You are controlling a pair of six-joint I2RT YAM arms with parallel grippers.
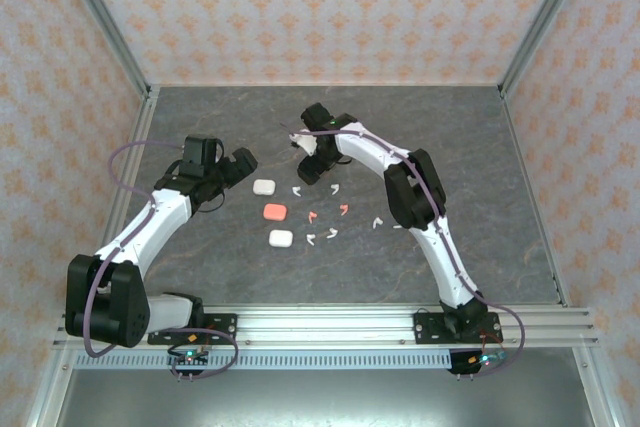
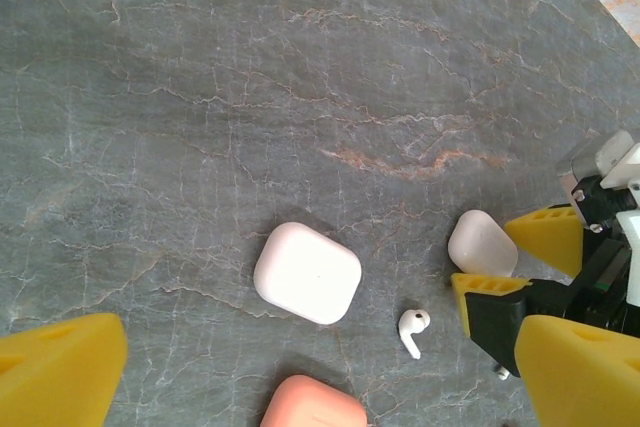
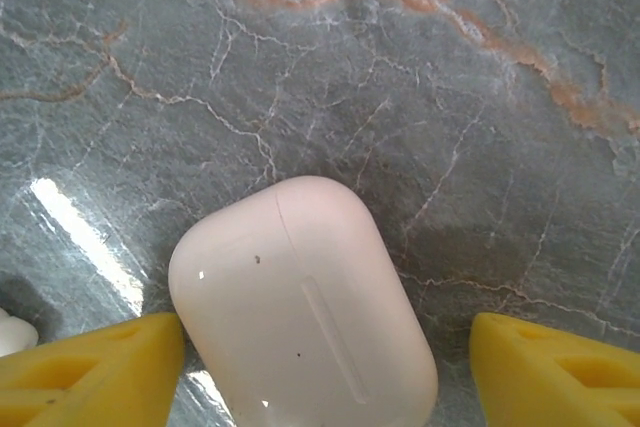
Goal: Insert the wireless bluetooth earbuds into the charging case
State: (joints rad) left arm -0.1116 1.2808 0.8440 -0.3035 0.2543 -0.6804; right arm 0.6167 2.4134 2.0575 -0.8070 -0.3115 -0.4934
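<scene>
White plastic, glossy, L-shaped with a rounded head and a short stem: so looks the earbud [image 2: 412, 330] nearest my tools, lying flat on the grey marbled table [image 1: 480, 147] between a closed white case [image 2: 307, 273] and my right gripper [image 3: 327, 325]; the rest lie loose in the middle of the table, right of the row of cases, none inside a case; the white earbuds [image 1: 335, 188] are scattered around the two salmon-red earbuds [image 1: 344, 209], all apart from each other.

My right gripper straddles the far white case [image 3: 305, 297], jaws parted; one yellow finger [image 3: 95, 367] touches its side, the other stands clear, so nothing is clamped; that case lies on the table with its lid seam shut. My left gripper [image 1: 238, 165] is spread wide and holds nothing, just left of the row; the salmon case [image 1: 274, 212] sits between two white ones there, the near white case [image 1: 281, 238] closest to my bases.

Every lid I can see is shut; my right arm [image 1: 440, 247] lies along the right edge of the scatter.

Counted: four cases, three white and one salmon; eight earbuds, six white and two salmon-red, the sixth white one a faint speck beside that arm.
</scene>
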